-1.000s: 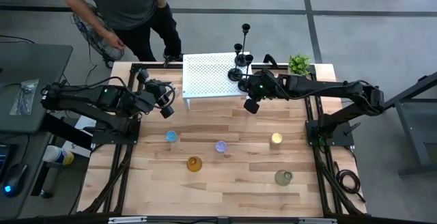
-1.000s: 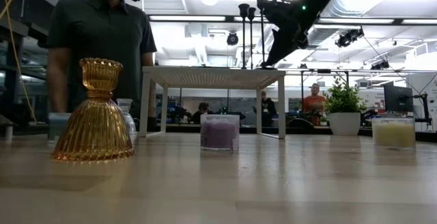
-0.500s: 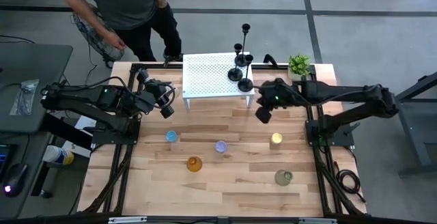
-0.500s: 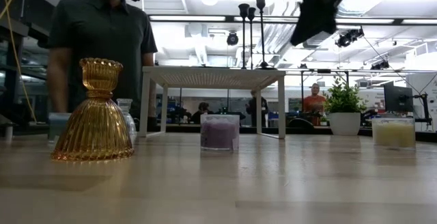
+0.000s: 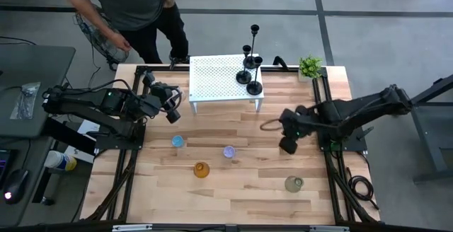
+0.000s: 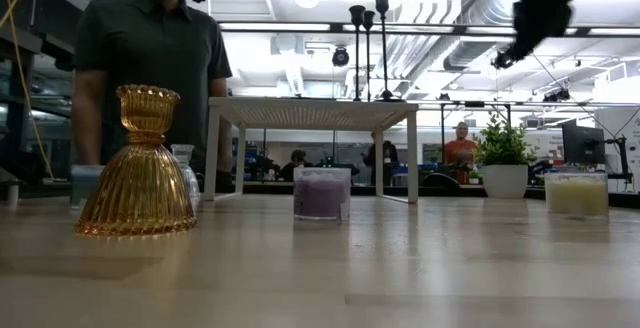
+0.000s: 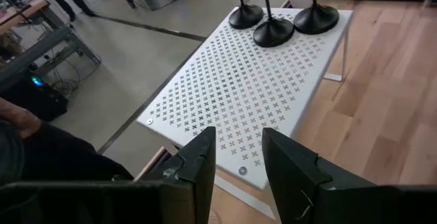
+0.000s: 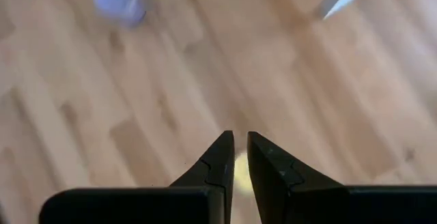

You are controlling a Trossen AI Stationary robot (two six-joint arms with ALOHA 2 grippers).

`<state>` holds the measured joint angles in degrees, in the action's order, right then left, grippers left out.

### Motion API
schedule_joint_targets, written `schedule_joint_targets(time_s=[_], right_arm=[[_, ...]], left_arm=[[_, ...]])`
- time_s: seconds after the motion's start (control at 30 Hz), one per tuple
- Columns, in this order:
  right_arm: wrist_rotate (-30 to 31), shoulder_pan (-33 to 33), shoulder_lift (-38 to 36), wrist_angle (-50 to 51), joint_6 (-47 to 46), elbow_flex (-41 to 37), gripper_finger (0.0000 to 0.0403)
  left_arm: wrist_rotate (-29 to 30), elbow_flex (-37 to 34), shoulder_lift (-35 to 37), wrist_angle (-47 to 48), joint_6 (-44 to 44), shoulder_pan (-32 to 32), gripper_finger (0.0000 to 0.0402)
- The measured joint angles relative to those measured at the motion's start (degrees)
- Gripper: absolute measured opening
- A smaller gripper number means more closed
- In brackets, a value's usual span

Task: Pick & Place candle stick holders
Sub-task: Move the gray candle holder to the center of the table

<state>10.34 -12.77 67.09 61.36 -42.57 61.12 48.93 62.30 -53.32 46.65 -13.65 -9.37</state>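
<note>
From the left of the high view, I have the left gripper (image 5: 172, 107) parked at centre left, just off the left end of the white perforated stand (image 5: 216, 78); my wrist camera shows its fingers (image 7: 198, 166) apart with nothing between them. A person (image 5: 127, 6) stands at the upper left, beyond the surface (image 5: 241, 193). Below the gripper a blue glass holder (image 5: 177, 141) sits on the wood, then an amber glass holder (image 5: 202, 169) lower down and a purple glass holder (image 5: 229, 151) near frame centre. Upper centre, the three black candlesticks (image 5: 251, 66) stand upright, clustered at the right end of the white stand, bases close together. Further right, a small potted plant (image 5: 309, 66) sits at the back edge. My right gripper (image 5: 289, 144) hangs right of centre, directly over the yellow glass holder (image 8: 240, 169), which shows through the narrow slit between its clenched fingers (image 8: 220, 166); they grasp nothing. A greenish glass holder (image 5: 294, 183) stands at lower right, apart from the rest.
</note>
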Motion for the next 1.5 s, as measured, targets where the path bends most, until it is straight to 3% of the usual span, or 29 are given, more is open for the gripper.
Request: schedule_joint_targets(time_s=[0.63, 0.77, 0.93, 1.07, 1.37, 1.5], right_arm=[[4.4, -35.3, 0.7, 3.2, -50.6, 0.0, 0.0034], [4.2, -41.4, 2.0, 3.2, -56.4, 0.0, 0.0034], [-0.1, -46.1, 4.1, 1.3, -57.3, 0.0, 0.0042], [-0.5, -48.6, 5.7, 0.4, -57.3, 0.0, 0.0082], [-1.6, -52.0, 13.4, 0.9, -59.2, 0.0, 0.0222], [0.4, -52.6, 18.0, 0.7, -59.6, 0.0, 0.0253]], left_arm=[[-2.1, 0.0, 0.0, 0.5, -0.2, 0.0, 0.0117], [-2.1, 0.0, 0.0, 0.5, -0.2, 0.0, 0.0117], [-2.1, 0.0, 0.0, 1.7, -0.2, 0.0, 0.0117], [-2.1, 0.0, 0.0, 2.0, -0.2, 0.0, 0.0117], [-2.0, 0.0, 0.0, 2.0, -0.2, 0.0, 0.0117], [-2.0, 0.0, 0.0, 2.0, -0.2, 0.0, 0.0117]])
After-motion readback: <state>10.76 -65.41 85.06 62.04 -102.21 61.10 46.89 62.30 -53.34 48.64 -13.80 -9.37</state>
